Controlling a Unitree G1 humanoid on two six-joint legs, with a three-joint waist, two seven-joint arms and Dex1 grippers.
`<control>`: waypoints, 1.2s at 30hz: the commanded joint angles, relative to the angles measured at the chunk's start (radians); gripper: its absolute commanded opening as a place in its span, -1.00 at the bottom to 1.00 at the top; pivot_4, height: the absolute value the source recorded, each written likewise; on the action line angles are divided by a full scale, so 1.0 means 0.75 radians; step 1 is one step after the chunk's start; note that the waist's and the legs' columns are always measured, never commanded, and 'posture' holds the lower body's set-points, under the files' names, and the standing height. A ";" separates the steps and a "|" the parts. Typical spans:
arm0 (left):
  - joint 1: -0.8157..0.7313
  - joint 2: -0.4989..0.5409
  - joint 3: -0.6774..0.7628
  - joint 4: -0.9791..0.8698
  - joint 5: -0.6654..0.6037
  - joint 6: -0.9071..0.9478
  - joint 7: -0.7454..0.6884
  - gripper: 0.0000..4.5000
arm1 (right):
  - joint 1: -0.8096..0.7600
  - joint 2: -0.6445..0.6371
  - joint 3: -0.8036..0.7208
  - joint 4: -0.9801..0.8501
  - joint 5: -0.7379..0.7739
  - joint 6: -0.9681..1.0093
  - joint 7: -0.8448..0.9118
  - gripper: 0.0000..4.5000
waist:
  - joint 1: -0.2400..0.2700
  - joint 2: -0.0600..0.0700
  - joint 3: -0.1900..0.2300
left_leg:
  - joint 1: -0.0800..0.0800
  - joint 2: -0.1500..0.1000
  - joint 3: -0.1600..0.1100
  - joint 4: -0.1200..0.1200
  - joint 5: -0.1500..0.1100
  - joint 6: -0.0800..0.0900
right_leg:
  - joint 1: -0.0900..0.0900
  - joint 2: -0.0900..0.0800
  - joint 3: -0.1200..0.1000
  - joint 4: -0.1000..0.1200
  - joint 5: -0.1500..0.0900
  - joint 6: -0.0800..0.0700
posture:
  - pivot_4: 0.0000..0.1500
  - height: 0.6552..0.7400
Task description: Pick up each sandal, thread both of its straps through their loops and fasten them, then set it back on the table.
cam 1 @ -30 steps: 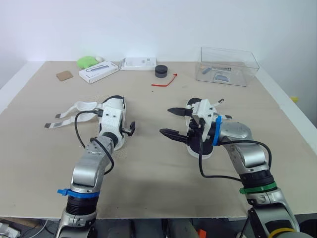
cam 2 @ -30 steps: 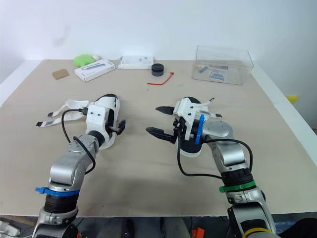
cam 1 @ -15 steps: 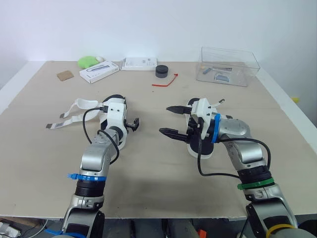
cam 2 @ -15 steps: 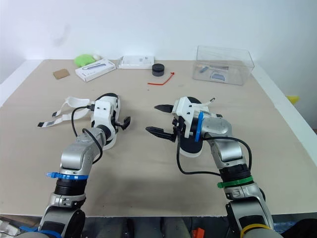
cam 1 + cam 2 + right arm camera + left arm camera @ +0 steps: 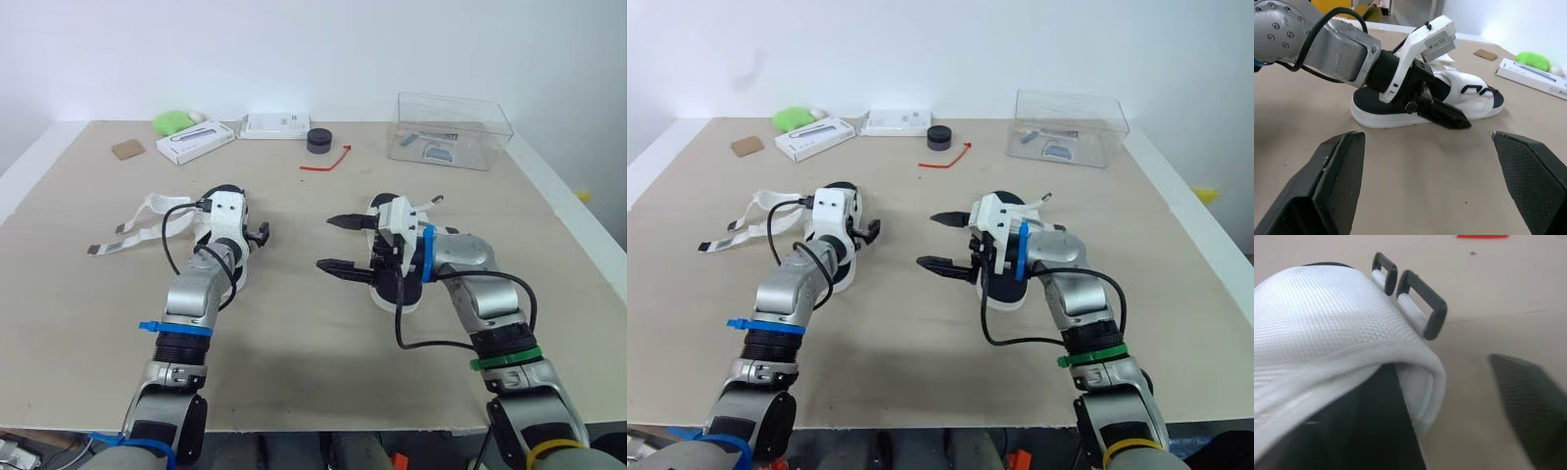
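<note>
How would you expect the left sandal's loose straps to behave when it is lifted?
The straps lie limp and curled, so probably floppy, likely to dangle. The left sandal has a thick, foam-like sole, so probably stiff and light.

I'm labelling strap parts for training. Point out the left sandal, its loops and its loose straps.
Left sandal (image 5: pixel 1376 117): right wrist view, on the white sole's side.
Loops (image 5: pixel 1425 291): left wrist view, on the nearer black loop's bar.
Straps (image 5: pixel 122 241): left eye view, midway along the nearer loose strap.
</note>
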 commanded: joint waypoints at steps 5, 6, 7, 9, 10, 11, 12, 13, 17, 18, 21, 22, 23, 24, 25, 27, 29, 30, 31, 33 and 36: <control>-0.016 0.071 0.037 0.019 -0.015 -0.039 -0.058 -0.92 | -0.039 0.005 -0.012 0.001 -0.001 -0.032 0.000 1.00 | 0.000 0.000 0.000 | 0.000 0.000 0.000 0.000 0.000 0.000 | 0.000 0.000 0.000 0.000 0.000 0.000 | 1.00 1.00; -0.012 0.087 0.036 0.015 -0.019 -0.041 -0.081 -0.97 | -0.040 0.006 -0.012 0.003 -0.001 -0.033 0.000 1.00 | 0.000 0.000 0.000 | 0.000 0.000 0.000 0.000 0.000 0.000 | 0.000 0.000 0.000 0.000 0.000 0.000 | 1.00 1.00; -0.005 0.105 0.035 0.007 -0.027 -0.044 -0.110 -0.97 | -0.042 0.007 -0.012 0.005 -0.001 -0.033 0.000 1.00 | 0.000 0.000 0.000 | 0.000 0.000 0.000 0.000 0.000 0.000 | 0.000 0.000 0.000 0.000 0.000 0.000 | 1.00 1.00; 0.037 0.198 0.018 -0.051 -0.060 -0.067 -0.265 -0.97 | -0.047 0.007 -0.015 0.002 0.000 -0.030 -0.002 1.00 | -0.005 0.000 0.000 | 0.000 0.000 0.000 0.000 0.000 0.000 | 0.000 0.000 0.000 0.000 0.000 0.000 | 1.00 1.00; 0.056 0.238 0.011 -0.077 -0.077 -0.078 -0.335 -0.97 | -0.050 0.006 -0.017 0.001 0.001 -0.029 -0.002 1.00 | -0.008 0.000 0.000 | 0.000 0.000 0.001 0.000 0.000 0.000 | -0.001 0.000 0.000 0.000 0.000 0.000 | 1.00 1.00; 0.084 0.297 0.008 -0.110 -0.105 -0.092 -0.434 -0.97 | -0.055 0.004 -0.021 -0.002 0.007 -0.018 -0.002 1.00 | -0.012 0.000 0.000 | 0.000 0.001 0.001 -0.001 0.000 -0.001 | -0.001 0.000 0.001 0.000 0.000 -0.001 | 1.00 1.00; 0.101 0.333 0.006 -0.131 -0.124 -0.101 -0.495 -0.97 | -0.059 0.002 -0.024 -0.004 0.011 -0.011 -0.001 1.00 | -0.012 0.000 0.000 | 0.000 0.001 0.001 -0.002 0.000 -0.001 | -0.002 -0.001 0.001 0.000 0.001 -0.001 | 1.00 1.00; 0.127 0.381 0.001 -0.157 -0.147 -0.122 -0.582 -0.97 | -0.063 -0.002 -0.028 -0.007 0.017 -0.003 0.002 1.00 | -0.011 0.000 0.000 | 0.000 0.002 0.001 -0.002 0.000 -0.002 | -0.002 -0.001 0.000 0.000 0.001 -0.002 | 1.00 1.00; 0.322 0.642 -0.069 -0.309 -0.219 -0.386 -1.099 -0.97 | -0.062 -0.030 -0.033 -0.036 0.050 0.039 0.044 1.00 | -0.012 0.000 0.001 | 0.000 0.004 0.001 -0.005 -0.002 -0.006 | -0.004 -0.002 -0.003 0.001 -0.002 -0.007 | 1.00 1.00; 0.353 0.674 -0.075 -0.329 -0.242 -0.412 -1.170 -0.97 | -0.058 -0.037 -0.030 -0.045 0.056 0.047 0.055 1.00 | -0.008 0.000 0.001 | 0.000 0.004 0.001 -0.005 -0.002 -0.007 | -0.004 -0.004 -0.003 0.001 -0.003 -0.008 | 1.00 1.00; 0.440 0.758 -0.140 -0.370 -0.202 -0.638 -1.357 -0.97 | -0.027 -0.068 -0.021 -0.082 0.076 0.075 0.103 1.00 | 0.001 0.000 0.001 | -0.001 0.004 0.000 -0.005 -0.003 -0.007 | -0.004 -0.005 -0.005 0.000 -0.004 -0.010 | 1.00 1.00; 0.458 0.780 -0.165 -0.374 -0.185 -0.734 -1.419 -0.97 | -0.024 -0.076 -0.016 -0.085 0.077 0.075 0.118 1.00 | 0.004 0.000 0.001 | -0.001 0.004 -0.001 -0.005 -0.004 -0.007 | -0.004 -0.005 -0.006 -0.001 -0.005 -0.010 | 1.00 1.00; 0.465 0.792 -0.185 -0.374 -0.183 -0.798 -1.475 -0.97 | -0.023 -0.083 -0.012 -0.085 0.079 0.078 0.132 1.00 | 0.006 0.000 0.001 | -0.001 0.004 -0.001 -0.005 -0.004 -0.007 | -0.004 -0.005 -0.006 -0.001 -0.005 -0.010 | 1.00 1.00; 0.465 0.803 -0.206 -0.362 -0.176 -0.880 -1.532 -0.97 | -0.021 -0.088 -0.009 -0.088 0.080 0.081 0.144 1.00 | 0.006 0.000 0.001 | -0.002 0.004 -0.001 -0.005 -0.004 -0.007 | -0.003 -0.005 -0.006 -0.001 -0.005 -0.009 | 1.00 1.00; 0.460 0.809 -0.226 -0.342 -0.166 -0.951 -1.580 -0.97 | -0.020 -0.091 -0.009 -0.089 0.082 0.082 0.152 1.00 | 0.006 0.000 0.001 | -0.002 0.003 -0.001 -0.005 -0.004 -0.007 | -0.003 -0.005 -0.006 -0.001 -0.005 -0.009 | 1.00 1.00; 0.440 0.813 -0.262 -0.280 -0.142 -1.069 -1.643 -0.97 | -0.010 -0.097 -0.011 -0.098 0.086 0.083 0.160 1.00 | 0.005 0.000 0.001 | -0.002 0.003 0.001 -0.004 -0.004 -0.007 | -0.003 -0.005 -0.006 -0.001 -0.005 -0.009 | 1.00 1.00; 0.408 0.810 -0.299 -0.201 -0.110 -1.211 -1.704 -0.97 | 0.004 -0.102 -0.009 -0.121 0.083 0.082 0.160 1.00 | 0.004 0.000 0.001 | -0.001 0.003 0.001 -0.004 -0.003 -0.006 | -0.003 -0.002 -0.006 -0.001 -0.005 -0.009 | 1.00 1.00; 0.390 0.808 -0.318 -0.162 -0.094 -1.284 -1.732 -0.97 | 0.012 -0.103 -0.009 -0.135 0.084 0.088 0.156 1.00 | 0.004 0.000 0.001 | -0.001 0.004 0.001 -0.004 -0.003 -0.006 | -0.003 -0.001 -0.006 -0.001 -0.005 -0.009 | 1.00 1.00; 0.371 0.802 -0.334 -0.123 -0.086 -1.342 -1.753 -0.97 | 0.020 -0.104 -0.010 -0.149 0.086 0.095 0.151 1.00 | 0.004 0.000 0.001 | -0.001 0.004 0.001 -0.004 -0.003 -0.006 | -0.003 0.000 -0.006 -0.001 -0.005 -0.009 | 1.00 1.00; 0.325 0.789 -0.358 -0.027 -0.069 -1.445 -1.784 -0.97 | 0.036 -0.105 -0.010 -0.184 0.088 0.113 0.136 1.00 | 0.003 0.000 0.001 | -0.001 0.004 0.000 -0.004 -0.003 -0.005 | -0.003 0.002 -0.006 0.000 -0.006 -0.009 | 1.00 1.00; 0.279 0.775 -0.377 0.073 -0.064 -1.525 -1.810 -0.97 | 0.054 -0.111 -0.013 -0.218 0.085 0.126 0.123 1.00 | 0.002 0.000 0.001 | -0.001 0.004 0.001 -0.004 -0.003 -0.005 | -0.003 0.003 -0.005 0.000 -0.006 -0.008 | 1.00 1.00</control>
